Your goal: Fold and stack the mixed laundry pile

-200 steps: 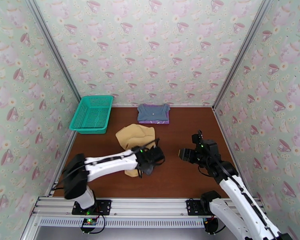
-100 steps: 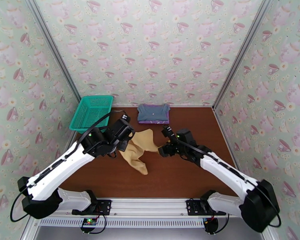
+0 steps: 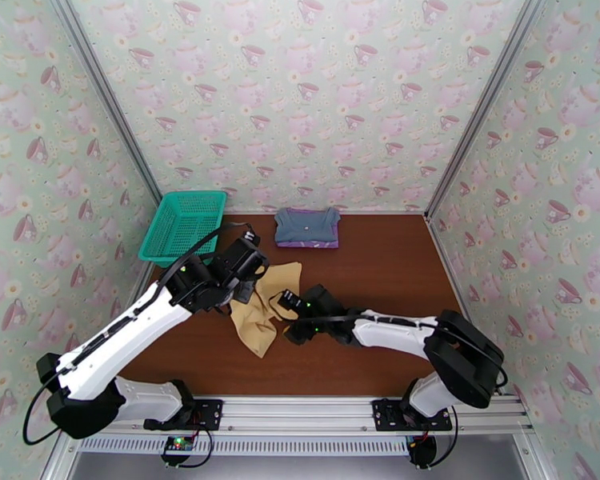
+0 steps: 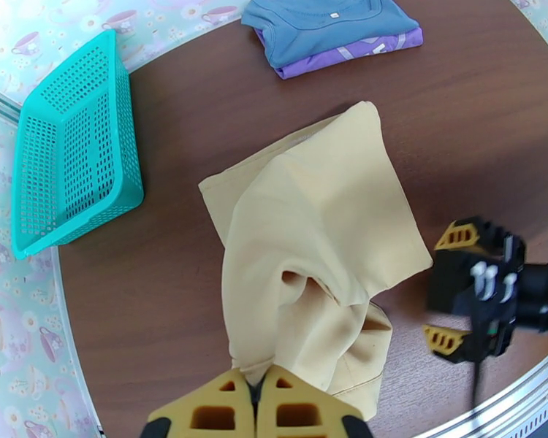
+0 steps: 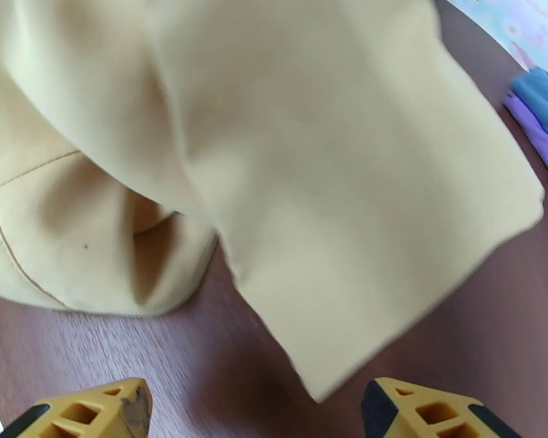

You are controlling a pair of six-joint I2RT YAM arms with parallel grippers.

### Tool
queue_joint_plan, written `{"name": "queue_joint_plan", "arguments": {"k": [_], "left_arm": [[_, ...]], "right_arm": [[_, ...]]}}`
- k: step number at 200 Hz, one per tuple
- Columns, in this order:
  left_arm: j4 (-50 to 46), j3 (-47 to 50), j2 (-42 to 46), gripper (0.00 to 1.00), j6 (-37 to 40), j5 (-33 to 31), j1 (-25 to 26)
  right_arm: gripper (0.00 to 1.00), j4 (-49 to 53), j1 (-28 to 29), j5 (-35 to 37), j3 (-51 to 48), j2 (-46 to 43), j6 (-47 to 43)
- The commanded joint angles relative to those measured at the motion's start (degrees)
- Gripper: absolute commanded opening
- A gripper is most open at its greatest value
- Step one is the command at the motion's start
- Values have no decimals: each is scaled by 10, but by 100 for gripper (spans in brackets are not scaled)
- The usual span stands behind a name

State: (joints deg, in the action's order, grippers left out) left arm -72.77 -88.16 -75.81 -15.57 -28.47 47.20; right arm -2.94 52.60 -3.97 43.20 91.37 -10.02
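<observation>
The mustard-yellow piece (image 3: 262, 314) hangs in a crumpled fold with its lower end on the table, and my left gripper (image 3: 248, 290) is shut on its top edge; its fingers (image 4: 223, 414) pinch the cloth (image 4: 310, 235). My right gripper (image 3: 287, 318) is open, low over the table just right of the cloth, and its yellow pads (image 4: 457, 236) face the cloth's free corner (image 5: 310, 140). That corner hangs just ahead of the open right gripper (image 5: 259, 414). The grey-blue piece (image 3: 306, 224) lies folded on the purple T-shirt (image 3: 308, 243) at the back.
A teal mesh basket (image 3: 184, 226) stands at the back left corner (image 4: 77, 147). Bare brown table (image 3: 380, 266) lies right of the cloth and in front of the folded stack. Patterned walls close in both sides and the back.
The left gripper lifted the mustard piece up and back to the left, then held. The right arm swung in from the right, dropped low beside the cloth and opened wider.
</observation>
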Motion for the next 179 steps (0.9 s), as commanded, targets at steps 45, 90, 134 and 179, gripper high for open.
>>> {"name": "queue_joint_plan", "arguments": {"k": [45,90,134,179], "left_arm": [[22,18,25,0,14,16,-11],[28,20,36,0,16,29,-17],[24,14,42,0,20,31,-21],[13,10,56,0,24,20,-28]], "right_arm": [[81,-88,25,126,36,107,-33],[80,-124,34,171,70,166,-37],[52,-143,34,225,75,186,-20],[0,-163,34,321,42,107,-54]]}}
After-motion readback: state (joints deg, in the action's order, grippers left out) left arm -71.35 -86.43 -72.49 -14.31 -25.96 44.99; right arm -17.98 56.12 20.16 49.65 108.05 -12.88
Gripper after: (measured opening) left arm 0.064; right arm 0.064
